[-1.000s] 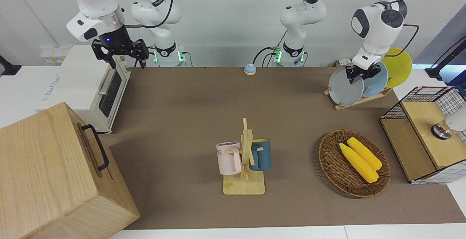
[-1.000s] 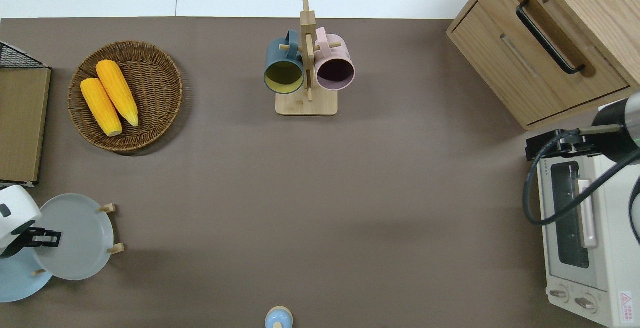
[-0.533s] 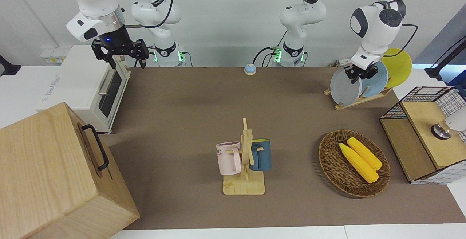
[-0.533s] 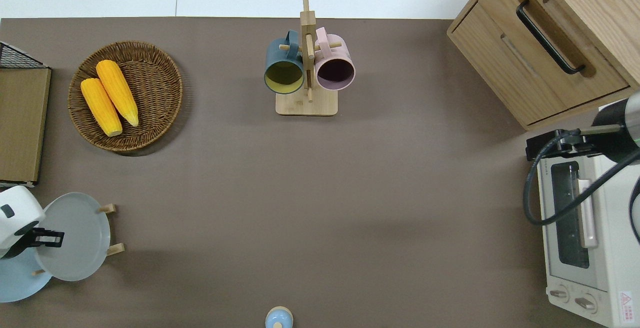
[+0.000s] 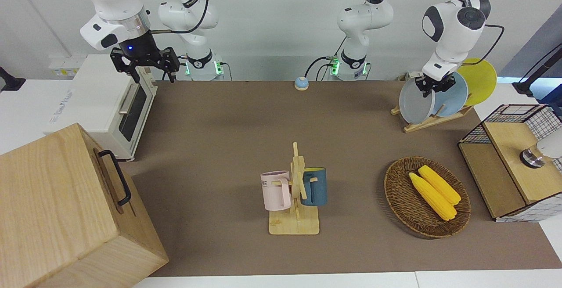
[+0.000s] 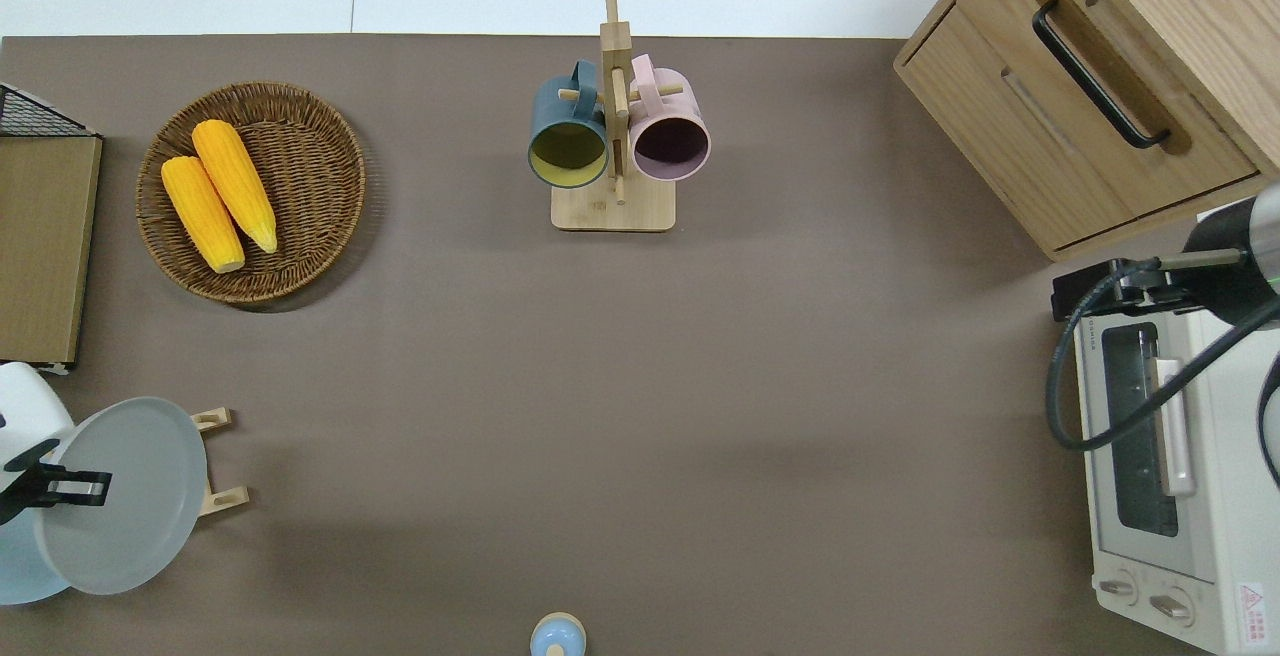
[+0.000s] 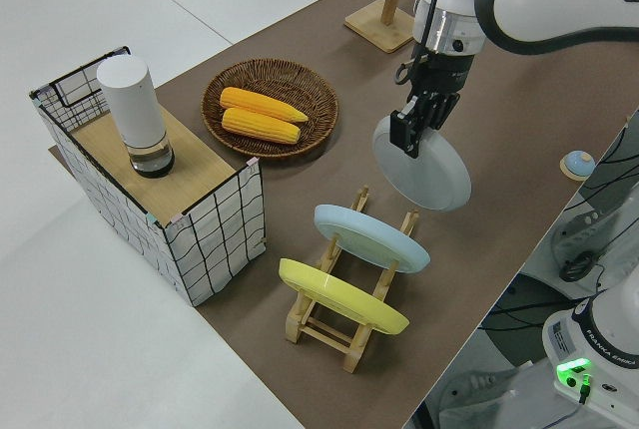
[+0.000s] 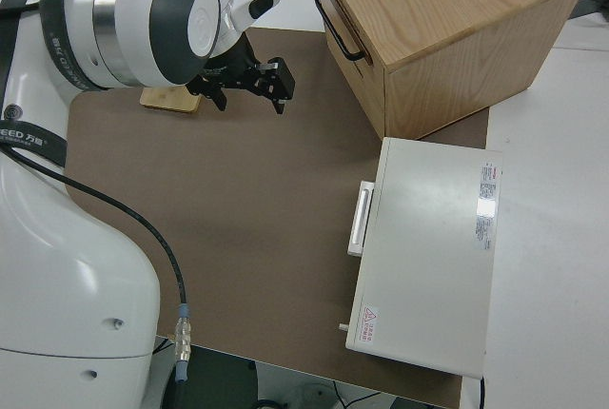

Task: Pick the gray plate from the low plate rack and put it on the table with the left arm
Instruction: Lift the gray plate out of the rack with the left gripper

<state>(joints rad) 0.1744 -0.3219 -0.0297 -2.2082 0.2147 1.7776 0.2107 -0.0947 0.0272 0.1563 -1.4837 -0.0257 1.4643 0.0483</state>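
Gray plate (image 7: 424, 168) now higher, tilted

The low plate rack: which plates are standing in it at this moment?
The low plate rack holds the light blue plate and the yellow plate. The gray plate hangs clear, gripped by the left gripper. Lower rails are partly covered.

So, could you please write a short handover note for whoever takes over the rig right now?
Left gripper: shut on the gray plate, holding it by its rim, tilted, in the air over the low plate rack.
Right arm: parked, fingers open.
The light blue plate and the yellow plate sit in the rack.
Done: gray plate gripped and out of its slot.
Left: carry it over bare table, probably toward the middle, lay it flat, release.
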